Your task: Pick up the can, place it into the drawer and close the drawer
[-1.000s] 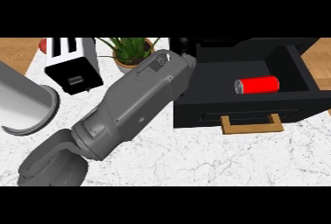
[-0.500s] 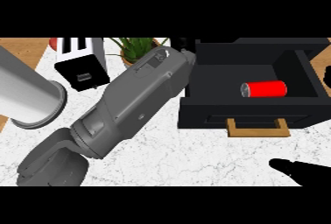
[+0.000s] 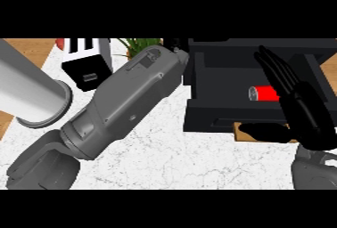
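Over drawer [image 3: 217, 113] and can [image 3: 263, 94], right hand [image 3: 309, 116]

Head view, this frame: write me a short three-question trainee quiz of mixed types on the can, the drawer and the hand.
1. True or false: the red cylindrical can lies on its side inside the open black drawer.
2. Which hand is over the drawer? A) the black right hand, fingers straight; B) the left hand.
3. Fill in: beside the tan wooden drawer handle, the right hand's thumb is at the drawer's ____ panel.

Key: 1 true; 2 A; 3 front.
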`<state>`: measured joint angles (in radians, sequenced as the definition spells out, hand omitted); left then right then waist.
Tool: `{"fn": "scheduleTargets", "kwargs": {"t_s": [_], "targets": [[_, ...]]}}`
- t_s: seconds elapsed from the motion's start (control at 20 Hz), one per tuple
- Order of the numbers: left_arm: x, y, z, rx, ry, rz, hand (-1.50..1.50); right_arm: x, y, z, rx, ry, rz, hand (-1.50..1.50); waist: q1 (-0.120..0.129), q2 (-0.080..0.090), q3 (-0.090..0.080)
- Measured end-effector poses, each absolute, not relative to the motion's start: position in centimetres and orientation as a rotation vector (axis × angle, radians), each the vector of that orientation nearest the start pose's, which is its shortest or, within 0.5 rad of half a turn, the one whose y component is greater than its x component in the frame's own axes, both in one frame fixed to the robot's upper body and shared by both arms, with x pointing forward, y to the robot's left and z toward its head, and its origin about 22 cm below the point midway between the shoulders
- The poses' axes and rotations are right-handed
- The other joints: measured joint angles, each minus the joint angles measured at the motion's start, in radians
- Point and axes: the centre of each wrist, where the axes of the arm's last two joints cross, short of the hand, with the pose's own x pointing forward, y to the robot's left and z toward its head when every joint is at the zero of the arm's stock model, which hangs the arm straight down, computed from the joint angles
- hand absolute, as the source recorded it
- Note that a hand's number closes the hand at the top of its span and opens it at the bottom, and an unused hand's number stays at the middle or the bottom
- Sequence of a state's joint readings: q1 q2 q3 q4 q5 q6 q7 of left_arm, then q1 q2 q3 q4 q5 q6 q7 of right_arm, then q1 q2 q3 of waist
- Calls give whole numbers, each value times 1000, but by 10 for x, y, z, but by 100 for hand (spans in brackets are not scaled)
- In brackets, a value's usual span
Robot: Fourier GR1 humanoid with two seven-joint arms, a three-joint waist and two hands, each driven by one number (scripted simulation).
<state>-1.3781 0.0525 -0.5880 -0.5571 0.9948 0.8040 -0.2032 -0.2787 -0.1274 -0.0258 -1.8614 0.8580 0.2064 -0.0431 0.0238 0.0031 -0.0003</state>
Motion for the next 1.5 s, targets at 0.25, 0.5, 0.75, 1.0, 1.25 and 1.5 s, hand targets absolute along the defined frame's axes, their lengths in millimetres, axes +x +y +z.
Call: {"fn": "scheduleTargets", "kwargs": {"t_s": [0.25, 0.5, 0.75, 1.0, 1.25, 1.5], "targets": [[423, 12, 193, 7, -1706, 151, -150, 308, -212, 126, -871, -1843, 1042, -150, 9, -1, 0], [425, 32, 200, 27, -1702, 154, -150, 343, -194, 104, -958, -1768, 1117, -150, 17, -1, 0], [423, 49, 206, 43, -1707, 170, -150, 366, -192, 71, -1012, -1704, 1135, -150, 15, -2, 1], [419, 68, 208, 52, -1711, 166, -150, 391, -194, 60, -1112, -1668, 1161, -150, 22, -8, -7], [415, 79, 213, 55, -1715, 172, -150, 409, -197, 53, -1190, -1681, 1158, -150, 30, -10, -14], [409, 88, 211, 49, -1713, 175, -150, 423, -198, 52, -1248, -1681, 1131, -150, 35, -7, -14]]}}
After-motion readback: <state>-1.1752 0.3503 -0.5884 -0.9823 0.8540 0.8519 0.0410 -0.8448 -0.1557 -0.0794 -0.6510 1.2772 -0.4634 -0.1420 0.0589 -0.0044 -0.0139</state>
